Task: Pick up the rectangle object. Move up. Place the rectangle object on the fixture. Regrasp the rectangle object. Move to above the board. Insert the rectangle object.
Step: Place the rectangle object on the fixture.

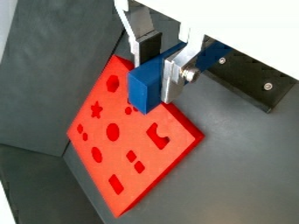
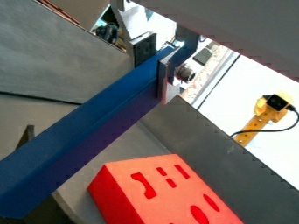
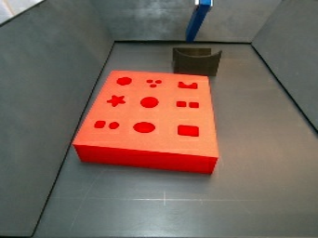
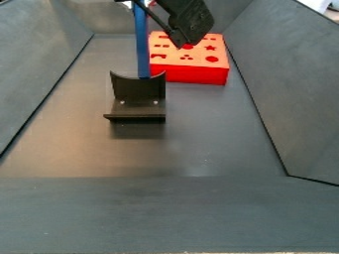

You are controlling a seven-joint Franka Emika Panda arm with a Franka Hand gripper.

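Note:
The gripper (image 1: 158, 70) is shut on the rectangle object (image 1: 145, 89), a long thin blue block clamped near one end between the silver fingers (image 2: 172, 77). In both side views the block (image 4: 141, 45) hangs almost upright in the air. Its lower end is just above the notch of the fixture (image 4: 135, 101), the small dark bracket that stands behind the board (image 3: 149, 119). The board is a flat red slab with star, circle and square cut-outs, and it lies on the floor beyond the block (image 2: 82, 144) in both wrist views. The gripper's dark body (image 4: 185, 20) shows at the picture's edge.
Sloping grey walls (image 3: 56, 84) enclose the dark floor (image 4: 172, 189) on all sides. A dark bar with screws (image 1: 251, 79) lies near the gripper. A yellow device (image 2: 271, 107) stands outside the wall.

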